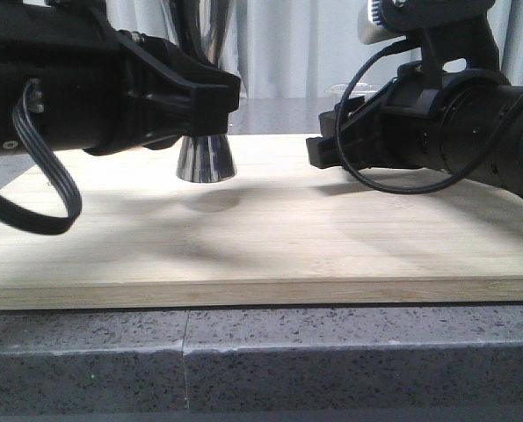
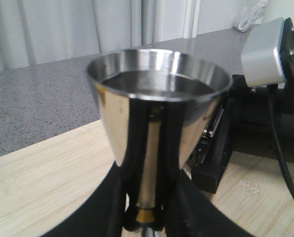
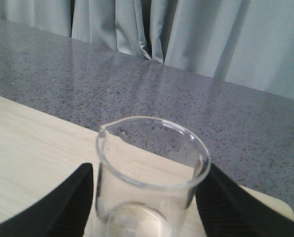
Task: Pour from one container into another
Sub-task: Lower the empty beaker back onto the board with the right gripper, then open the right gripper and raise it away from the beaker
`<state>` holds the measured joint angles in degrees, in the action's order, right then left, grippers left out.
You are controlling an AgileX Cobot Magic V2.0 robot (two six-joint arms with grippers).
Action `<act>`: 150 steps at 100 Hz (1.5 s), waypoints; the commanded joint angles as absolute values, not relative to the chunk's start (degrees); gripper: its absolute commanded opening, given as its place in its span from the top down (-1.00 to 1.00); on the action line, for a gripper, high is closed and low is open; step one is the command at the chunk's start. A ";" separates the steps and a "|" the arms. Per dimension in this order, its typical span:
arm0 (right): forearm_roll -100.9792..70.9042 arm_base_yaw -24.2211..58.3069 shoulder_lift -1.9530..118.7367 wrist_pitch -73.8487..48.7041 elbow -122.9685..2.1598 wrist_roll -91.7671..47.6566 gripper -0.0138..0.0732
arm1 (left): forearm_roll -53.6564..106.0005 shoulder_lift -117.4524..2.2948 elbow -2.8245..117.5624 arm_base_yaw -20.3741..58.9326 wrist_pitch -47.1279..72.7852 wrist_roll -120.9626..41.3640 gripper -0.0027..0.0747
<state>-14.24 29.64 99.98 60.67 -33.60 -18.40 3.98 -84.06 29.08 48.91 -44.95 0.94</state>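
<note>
The steel jigger [image 1: 206, 159] hangs a little above the wooden board [image 1: 270, 251], with its shadow beneath it. My left gripper [image 1: 215, 98] is shut on its waist, the black fingers [image 2: 172, 148] clamping just above the gold band [image 2: 146, 215]. Its upper cup [image 2: 159, 81] stands upright and holds clear liquid. The clear glass beaker [image 3: 151, 170] stands upright and looks empty, its pouring lip [image 3: 105, 132] turned to one side. My right gripper [image 3: 147, 197] is opening around it, one finger on each flank. In the front view the right gripper [image 1: 319, 151] hides most of the beaker.
The board lies on a speckled grey counter [image 1: 243, 360] that runs on behind it to pale curtains [image 3: 211, 34]. The two arms face each other closely over the board's far half. My right arm's camera housing [image 2: 265, 52] sits just beyond the jigger.
</note>
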 commanded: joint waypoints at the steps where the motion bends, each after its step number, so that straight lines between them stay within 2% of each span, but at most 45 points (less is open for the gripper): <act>1: -13.79 29.76 97.45 65.02 -34.70 -18.54 -0.30 | 3.89 -82.16 30.83 49.21 -50.19 1.52 0.98; 42: -13.79 29.76 93.47 60.59 -34.70 -18.54 -0.31 | 3.89 -82.16 30.83 49.21 -50.29 1.52 0.98; 61: -13.79 29.76 92.10 58.17 -34.70 -18.54 -0.56 | 3.89 -82.16 30.83 49.21 -50.29 1.52 0.98; 73: -13.79 29.86 90.80 58.17 -34.70 -18.54 -0.62 | 3.89 -82.16 30.83 49.21 -50.29 1.52 0.98; 119: -10.79 29.86 77.32 58.54 -34.81 -18.64 -0.62 | 4.23 -82.16 30.83 48.97 -51.51 -0.30 0.98; 150: -10.70 29.86 70.50 58.06 -34.81 -18.64 -0.62 | 4.37 -82.16 30.83 45.43 -52.93 0.00 0.98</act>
<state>-11.86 29.85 72.81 54.07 -33.49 -18.40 4.09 -84.06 29.08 46.21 -46.28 0.00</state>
